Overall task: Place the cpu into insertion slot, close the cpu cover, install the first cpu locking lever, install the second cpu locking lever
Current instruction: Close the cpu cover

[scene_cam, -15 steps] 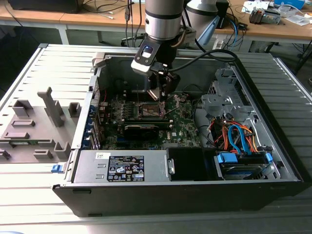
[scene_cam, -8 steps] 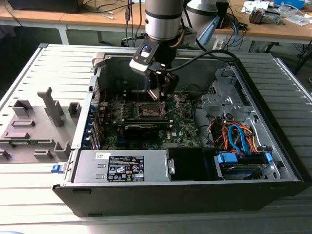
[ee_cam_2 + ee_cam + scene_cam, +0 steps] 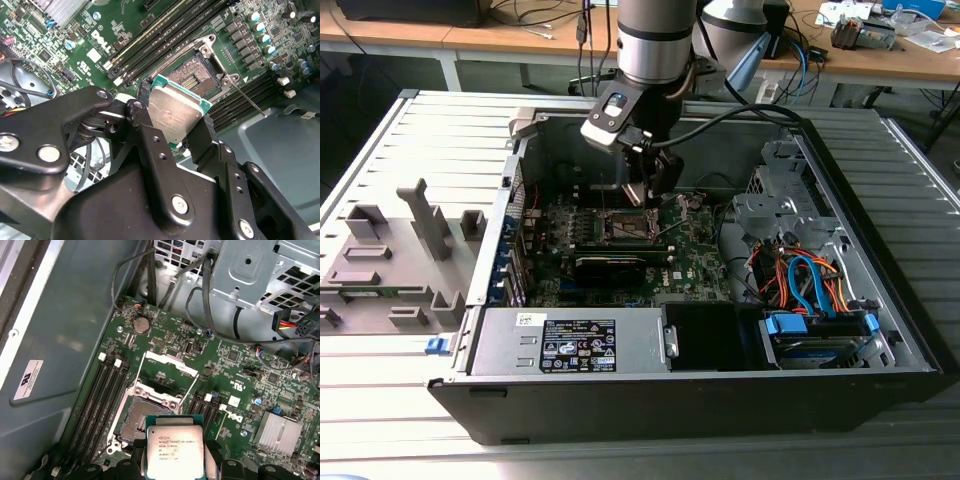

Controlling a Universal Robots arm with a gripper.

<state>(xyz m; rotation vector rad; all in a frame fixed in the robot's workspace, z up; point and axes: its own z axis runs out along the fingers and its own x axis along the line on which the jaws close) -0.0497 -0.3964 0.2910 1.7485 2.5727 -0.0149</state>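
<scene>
Grey slatted bench [image 3: 370, 420], open black tower case [image 3: 620, 410]: black two-finger gripper [image 3: 172, 120] jaws clamped on small flat silver-topped square cpu [image 3: 176, 111], dark-centred metal-rimmed insertion slot [image 3: 192, 80] just beyond jaws, not touching; any tilt could seat chip skewed, bend socket pins

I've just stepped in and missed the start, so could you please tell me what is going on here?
A single robot arm is working inside an open computer case. Its pincer is shut on the cpu, gripping it by two opposite edges above the green circuit board. The insertion slot lies open and empty with its dark centre showing, and the cpu is not yet seated in it. The cpu cover is swung up off the slot, not closed.
</scene>
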